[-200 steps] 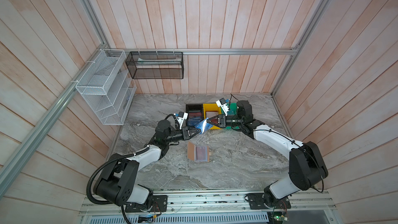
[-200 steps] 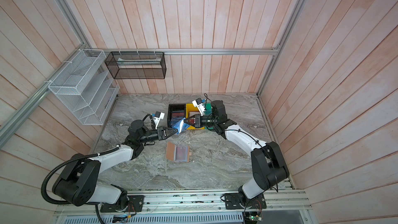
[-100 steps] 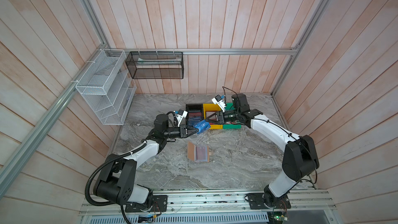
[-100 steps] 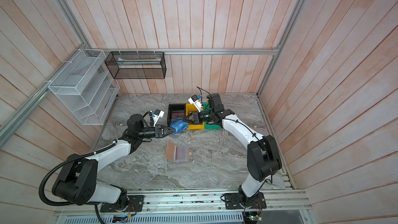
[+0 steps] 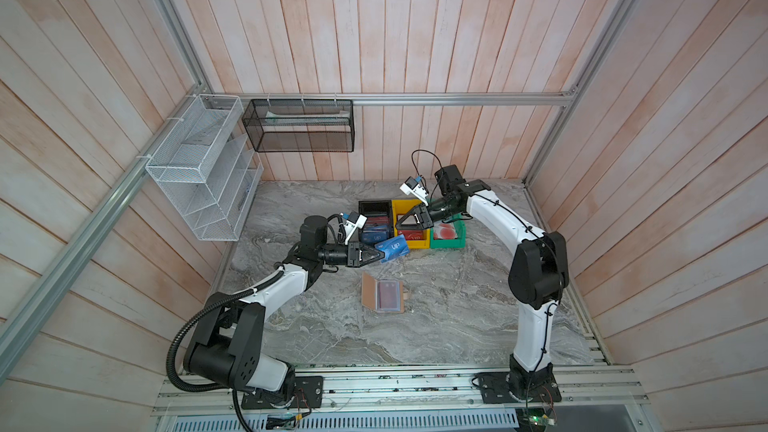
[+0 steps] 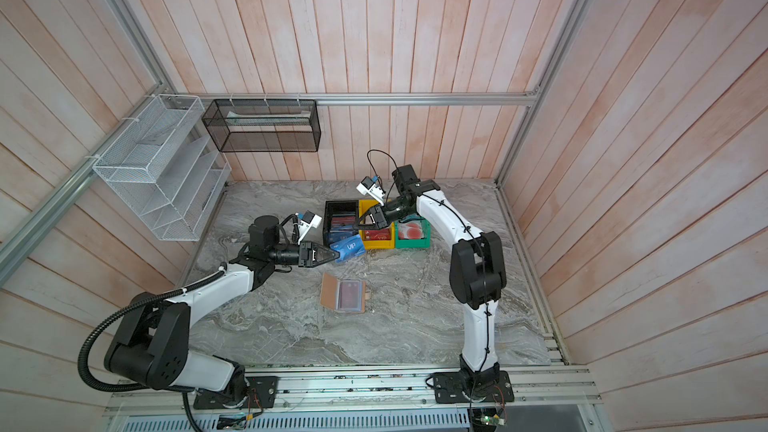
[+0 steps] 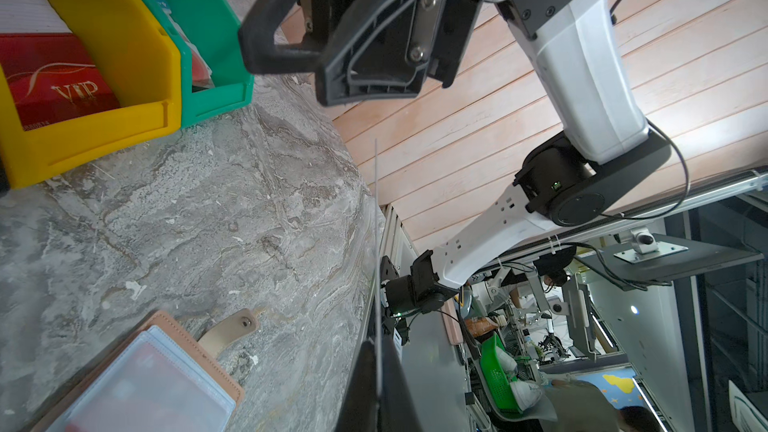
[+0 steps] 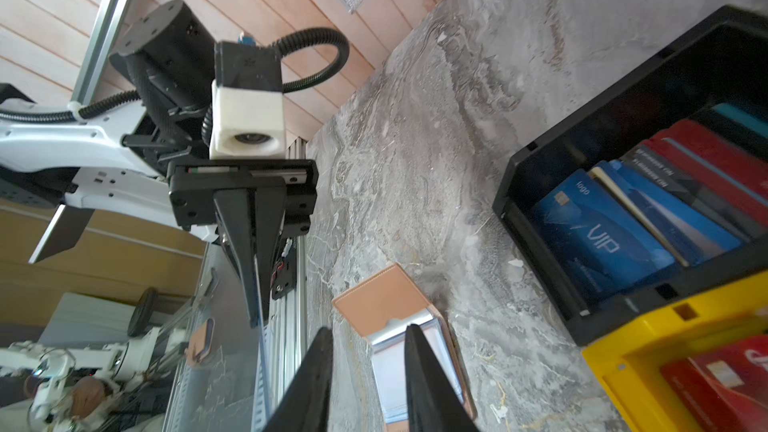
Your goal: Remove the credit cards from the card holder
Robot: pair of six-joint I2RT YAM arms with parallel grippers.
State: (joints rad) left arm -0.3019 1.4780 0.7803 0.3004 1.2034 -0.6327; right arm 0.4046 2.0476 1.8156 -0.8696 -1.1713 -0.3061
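Above the counter (image 5: 457, 317), left tool (image 5: 380, 254) pinches blue card (image 5: 395, 247) at 12 o'clock of open card holder (image 5: 384, 296); right tool (image 5: 398, 224) spread.

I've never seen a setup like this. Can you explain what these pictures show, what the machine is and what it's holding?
These are two robot arms at a marbled table, each ending in a two-fingered gripper. Two pictures look down from overhead; two come from cameras on the arms' wrists. On the table lie an open tan card holder, a black bin, a yellow bin and a green bin, all three with cards inside. The left gripper is shut on a blue VIP card, held off the table near the bins. The right gripper is open and empty, above the bins.
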